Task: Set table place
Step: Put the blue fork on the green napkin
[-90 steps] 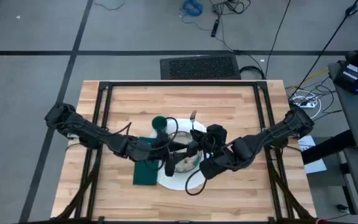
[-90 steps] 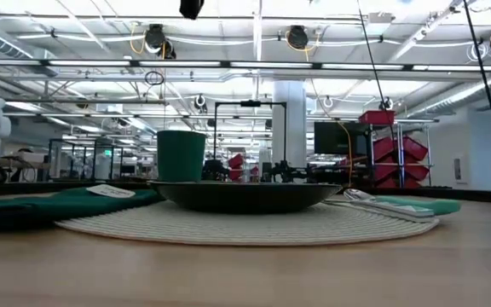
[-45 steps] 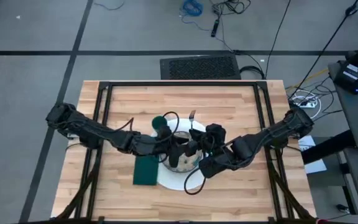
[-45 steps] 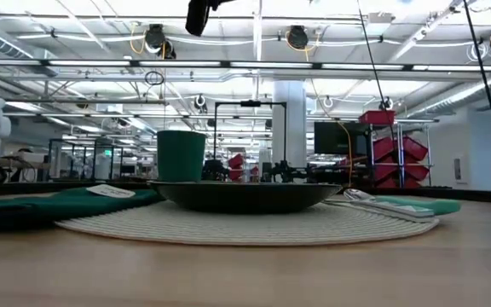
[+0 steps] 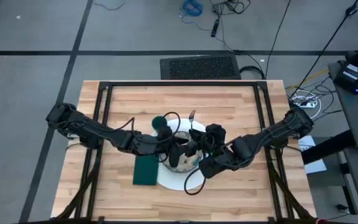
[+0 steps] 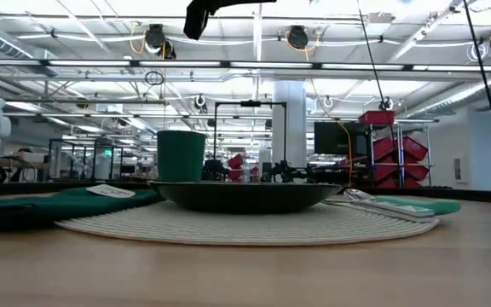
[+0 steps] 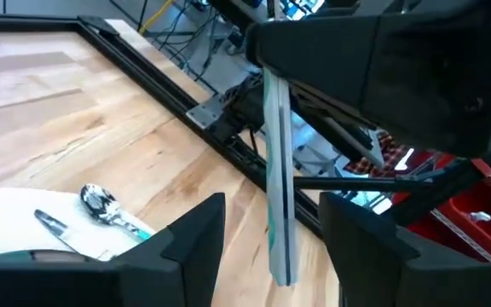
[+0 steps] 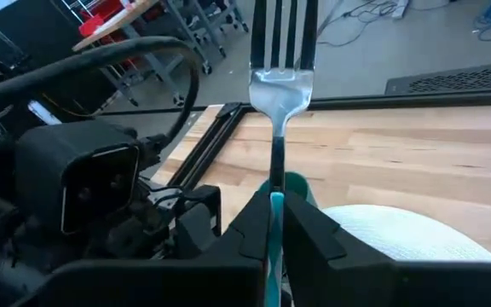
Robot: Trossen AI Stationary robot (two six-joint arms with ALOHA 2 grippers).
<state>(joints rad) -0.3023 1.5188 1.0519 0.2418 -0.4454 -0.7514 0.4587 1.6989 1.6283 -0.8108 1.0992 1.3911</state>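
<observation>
The table (image 5: pixel 229 102), light butcher-block wood strips on a black tube frame, stood on a grey floor crossed by dark tape lines, with a black mat (image 5: pixel 199 66) just beyond its far edge and loose cables (image 5: pixel 193 7) farther off. Near the table's middle lay a round white placemat (image 5: pixel 173 180) carrying a dark plate (image 6: pixel 245 195), with a green cup (image 5: pixel 159 122) at its far left and a folded green napkin (image 5: pixel 146 170) on its left side. A spoon (image 7: pixel 101 203) lay on the placemat's right edge. Both arms met above the plate. The right gripper (image 8: pixel 276 223) was pinched on the handle of a fork (image 8: pixel 280 81), tines pointing away from the wrist. The left gripper (image 7: pixel 271 247) faced it, fingers spread either side of the fork handle without touching it. At table height, the room behind showed ceiling lights, pipes, a white column (image 6: pixel 288 119) and red bins (image 6: pixel 396 149) on racks.
</observation>
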